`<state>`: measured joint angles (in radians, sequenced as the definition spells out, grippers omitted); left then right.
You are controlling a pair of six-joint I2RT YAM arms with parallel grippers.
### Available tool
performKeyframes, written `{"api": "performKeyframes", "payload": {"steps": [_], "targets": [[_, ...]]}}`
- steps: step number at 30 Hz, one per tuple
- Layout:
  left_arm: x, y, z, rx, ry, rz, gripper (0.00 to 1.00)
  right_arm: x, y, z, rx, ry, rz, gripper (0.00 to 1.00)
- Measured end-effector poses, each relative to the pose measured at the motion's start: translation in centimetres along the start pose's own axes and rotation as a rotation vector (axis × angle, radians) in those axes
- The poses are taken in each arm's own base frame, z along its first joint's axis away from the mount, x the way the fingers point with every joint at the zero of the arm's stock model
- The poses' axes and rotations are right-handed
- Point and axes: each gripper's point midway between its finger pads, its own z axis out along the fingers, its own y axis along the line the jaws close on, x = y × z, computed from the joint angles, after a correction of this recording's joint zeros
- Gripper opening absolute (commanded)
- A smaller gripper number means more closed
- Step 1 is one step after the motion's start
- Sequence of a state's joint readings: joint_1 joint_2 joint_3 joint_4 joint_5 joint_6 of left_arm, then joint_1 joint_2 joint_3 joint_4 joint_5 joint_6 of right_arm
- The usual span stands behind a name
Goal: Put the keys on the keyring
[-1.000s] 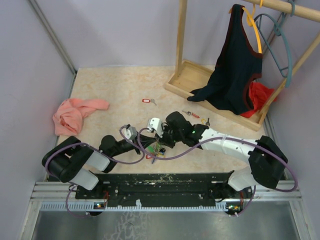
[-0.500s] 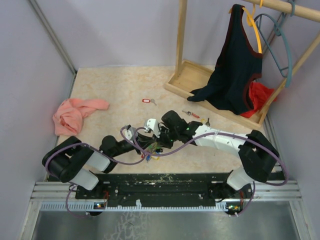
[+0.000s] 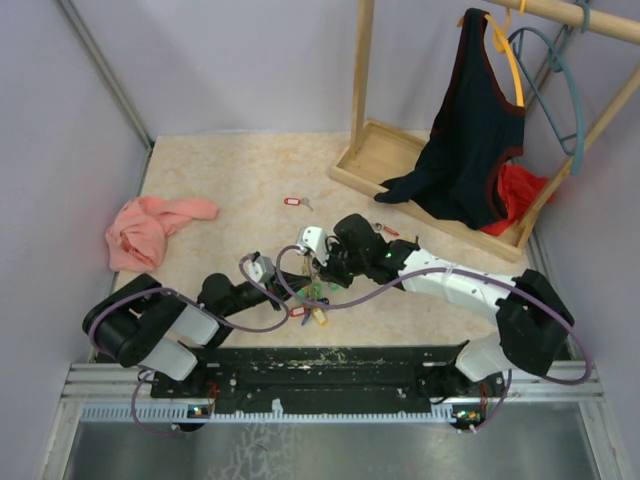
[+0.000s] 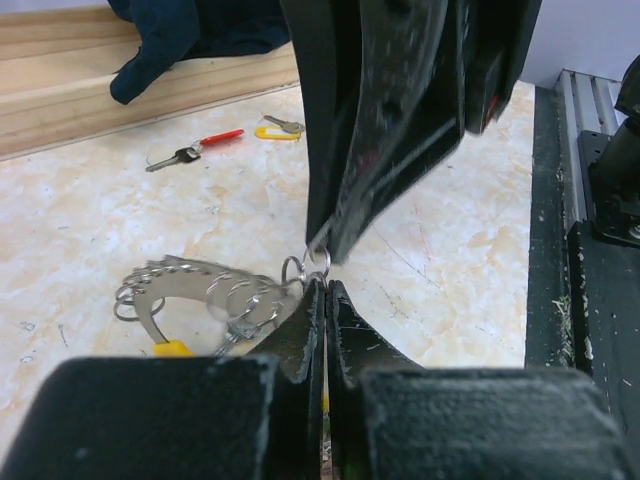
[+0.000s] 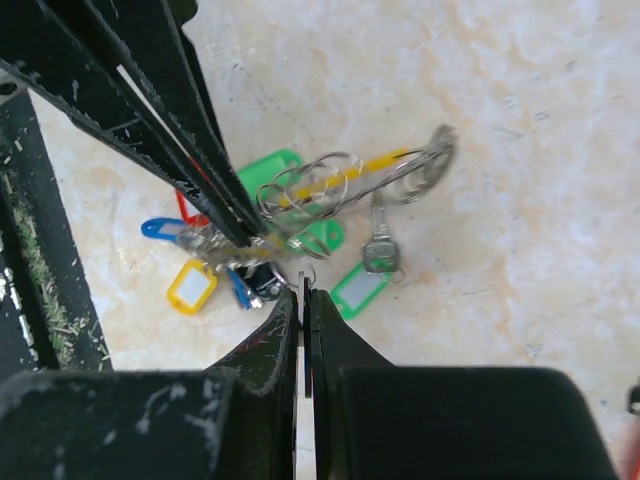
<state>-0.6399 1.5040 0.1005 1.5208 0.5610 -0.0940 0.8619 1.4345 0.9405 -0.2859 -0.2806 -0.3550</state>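
Note:
In the left wrist view my left gripper (image 4: 326, 285) is shut on the edge of the keyring (image 4: 190, 278), a thin silvery ring strung with small split rings. The right wrist view shows that keyring (image 5: 400, 160) hanging over the tagged keys (image 5: 300, 240), which are green, blue, yellow, red and black. My right gripper (image 5: 305, 290) is shut on one of the keyring's small split rings. Seen from above, the left gripper (image 3: 300, 283) and right gripper (image 3: 318, 268) meet tip to tip. Loose keys lie apart: a red-tagged key (image 3: 292, 202), another red one (image 4: 195, 150) and a yellow one (image 4: 275, 130).
A pink cloth (image 3: 150, 228) lies at the left. The wooden rack base (image 3: 385, 160) stands at the back right, with a dark garment (image 3: 465, 140), a red cloth (image 3: 515, 195) and a teal hanger (image 3: 560, 90). The black mounting rail (image 3: 330, 365) runs along the near edge.
The right arm swung left and came back right, its gripper ending slightly farther back. The key bunch shifted a little with it. Both grippers stayed shut.

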Motion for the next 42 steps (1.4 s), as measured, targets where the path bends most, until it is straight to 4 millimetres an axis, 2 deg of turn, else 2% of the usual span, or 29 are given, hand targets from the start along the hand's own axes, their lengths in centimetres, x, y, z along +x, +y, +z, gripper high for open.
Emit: {"api": "performKeyframes", "payload": {"steps": [6, 11, 20, 24, 29, 37, 42], "targets": [[0.2, -0.1, -0.1, -0.001, 0.006, 0.005, 0.24, -1.7, -0.5, -1.7, 0.04, -0.056, -0.043, 0.0], [0.5, -0.2, -0.3, 0.0, 0.014, 0.007, 0.31, -1.9, -0.9, -1.9, 0.052, -0.059, -0.074, 0.0], [1.5, -0.5, -0.1, 0.033, 0.043, -0.01, 0.34, -1.5, -0.7, -2.1, 0.035, -0.036, -0.117, 0.0], [1.1, -0.4, 0.7, 0.052, 0.032, -0.006, 0.34, -1.3, -0.6, -2.1, 0.028, -0.031, -0.127, 0.0], [0.4, -0.4, 1.5, 0.071, 0.014, -0.007, 0.31, -1.4, -0.5, -2.1, 0.022, -0.034, -0.129, 0.0], [1.3, -0.6, 1.8, 0.096, 0.04, -0.058, 0.25, -1.4, -0.3, -2.1, 0.017, -0.035, -0.13, 0.0], [1.7, -0.5, 2.1, 0.098, 0.051, -0.074, 0.28, -1.5, -0.2, -2.0, 0.012, -0.037, -0.133, 0.0]]}}
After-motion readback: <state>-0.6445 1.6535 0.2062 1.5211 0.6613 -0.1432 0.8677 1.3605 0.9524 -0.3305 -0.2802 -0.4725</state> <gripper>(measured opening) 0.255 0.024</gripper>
